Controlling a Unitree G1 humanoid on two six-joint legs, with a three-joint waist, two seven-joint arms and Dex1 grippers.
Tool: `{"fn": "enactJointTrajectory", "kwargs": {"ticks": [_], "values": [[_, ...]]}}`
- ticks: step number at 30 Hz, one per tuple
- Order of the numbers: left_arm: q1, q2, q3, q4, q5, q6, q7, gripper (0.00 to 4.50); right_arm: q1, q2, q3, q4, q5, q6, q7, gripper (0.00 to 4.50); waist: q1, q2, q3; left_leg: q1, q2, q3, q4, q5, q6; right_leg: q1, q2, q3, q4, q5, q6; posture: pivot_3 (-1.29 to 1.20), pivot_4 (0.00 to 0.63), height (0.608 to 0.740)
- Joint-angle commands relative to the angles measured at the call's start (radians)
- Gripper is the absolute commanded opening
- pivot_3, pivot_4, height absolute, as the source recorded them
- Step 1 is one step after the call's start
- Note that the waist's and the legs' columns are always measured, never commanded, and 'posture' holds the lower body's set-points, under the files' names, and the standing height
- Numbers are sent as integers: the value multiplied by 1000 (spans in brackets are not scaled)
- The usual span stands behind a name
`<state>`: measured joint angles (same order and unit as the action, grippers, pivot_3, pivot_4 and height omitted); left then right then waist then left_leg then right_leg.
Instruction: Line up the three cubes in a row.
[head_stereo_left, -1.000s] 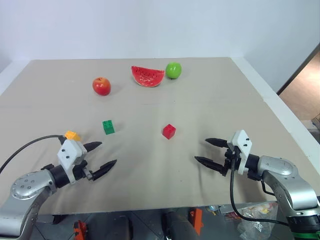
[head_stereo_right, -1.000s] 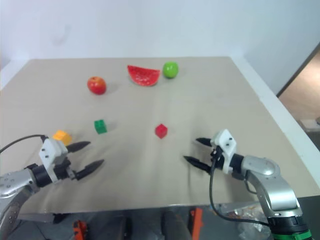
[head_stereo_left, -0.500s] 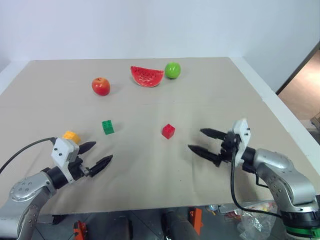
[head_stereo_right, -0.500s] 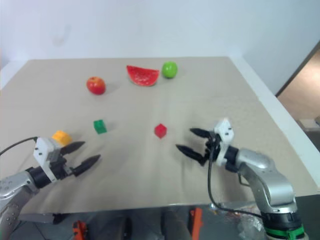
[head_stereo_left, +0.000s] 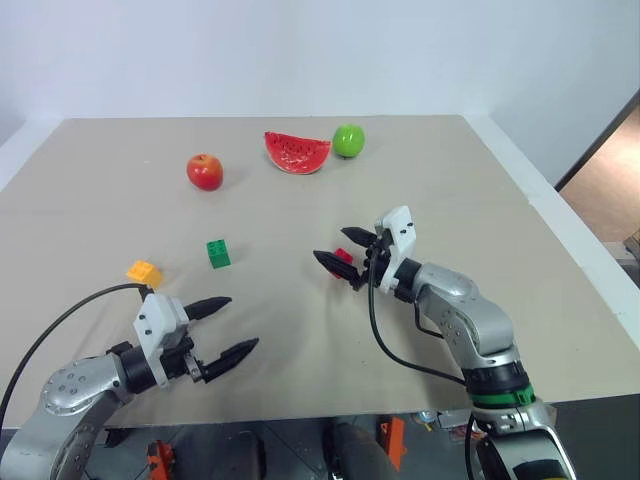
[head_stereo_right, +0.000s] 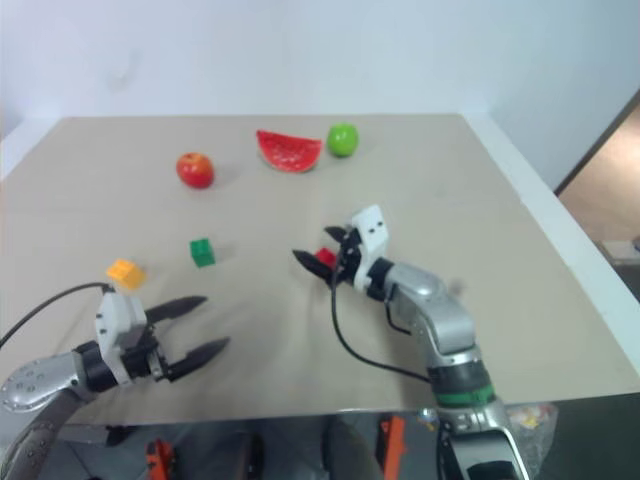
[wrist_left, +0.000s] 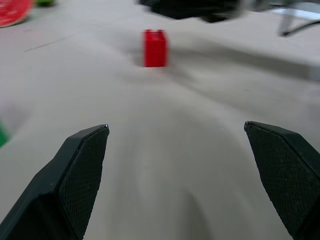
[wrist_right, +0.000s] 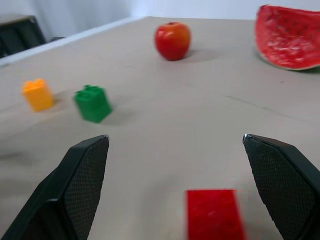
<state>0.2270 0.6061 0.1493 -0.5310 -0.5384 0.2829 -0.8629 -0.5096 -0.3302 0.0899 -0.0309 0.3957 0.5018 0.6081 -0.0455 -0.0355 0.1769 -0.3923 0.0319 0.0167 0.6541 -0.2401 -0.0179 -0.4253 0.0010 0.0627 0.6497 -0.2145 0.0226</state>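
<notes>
The red cube (head_stereo_left: 343, 256) lies mid-table, between the spread fingers of my right gripper (head_stereo_left: 335, 247), which is open and straddles it without clamping; the right wrist view shows that cube (wrist_right: 214, 212) low between the fingers. To the left sit the green cube (head_stereo_left: 217, 253) and, further left, the orange-yellow cube (head_stereo_left: 144, 271), each standing apart on the table. My left gripper (head_stereo_left: 240, 322) hovers open and empty near the front edge, below and to the right of the orange-yellow cube. Its wrist view looks across at the red cube (wrist_left: 155, 47).
A red apple (head_stereo_left: 204, 171), a watermelon slice (head_stereo_left: 296, 152) and a green apple (head_stereo_left: 348, 140) stand in a loose line at the back of the beige table (head_stereo_left: 480, 190). The table's front edge runs beneath both arms.
My right gripper has swung left and toward the back from the front right until its open fingers flank the red cube. The left gripper has shifted a little to the right, still open.
</notes>
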Motion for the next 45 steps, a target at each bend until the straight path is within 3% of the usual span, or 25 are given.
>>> {"fn": "enactJointTrajectory", "kwargs": {"ticks": [1,12,13,15,22,28,35,40,45], "values": [[-5,8,-4,-40,3,-17,0,4500,-25,-3,-1,31,-21,-26,24,4474,0,0,0,0,0,0,0,0,0,0,0,0,0,0,0,0,150,740],[-12,2,-9,-49,4,-15,18,4500,22,8,24,53,-77,-35,25,4474,0,0,0,0,1,0,0,0,0,0,1,0,0,1,2,0,150,740],[-11,2,-9,-49,4,-15,19,4500,22,11,20,61,-81,-35,21,4069,0,0,0,0,1,0,0,0,0,0,1,0,0,1,2,0,150,740],[-15,4,-9,-48,4,-13,21,4500,22,10,16,73,-89,-35,21,3677,-1,0,0,0,1,0,0,0,0,0,1,0,0,1,2,0,150,740],[-23,6,-8,-41,0,-4,31,4500,22,15,9,91,-99,-49,26,1293,-1,0,0,0,1,0,0,0,0,0,1,0,0,1,2,0,150,740],[-25,7,-4,-45,-5,3,36,4500,30,-15,20,35,-81,-41,91,1260,-1,0,0,0,1,0,0,0,0,0,1,0,0,1,2,0,150,740],[10,26,-11,-85,-21,6,5,4500,-111,-146,144,-22,-11,4,472,1260,-3,1,0,0,1,1,-1,0,0,-1,1,1,0,1,2,0,150,740],[11,23,-16,-95,-31,15,13,4500,-172,-161,242,91,-84,-124,620,1260,0,1,0,1,4,-2,-1,0,0,0,4,-2,0,0,-1,0,150,740],[28,21,-11,-108,-31,18,27,4500,-253,-109,262,305,-161,-283,654,1260,-2,1,0,1,4,0,0,0,0,-1,4,-1,0,0,-2,0,150,740]]}}
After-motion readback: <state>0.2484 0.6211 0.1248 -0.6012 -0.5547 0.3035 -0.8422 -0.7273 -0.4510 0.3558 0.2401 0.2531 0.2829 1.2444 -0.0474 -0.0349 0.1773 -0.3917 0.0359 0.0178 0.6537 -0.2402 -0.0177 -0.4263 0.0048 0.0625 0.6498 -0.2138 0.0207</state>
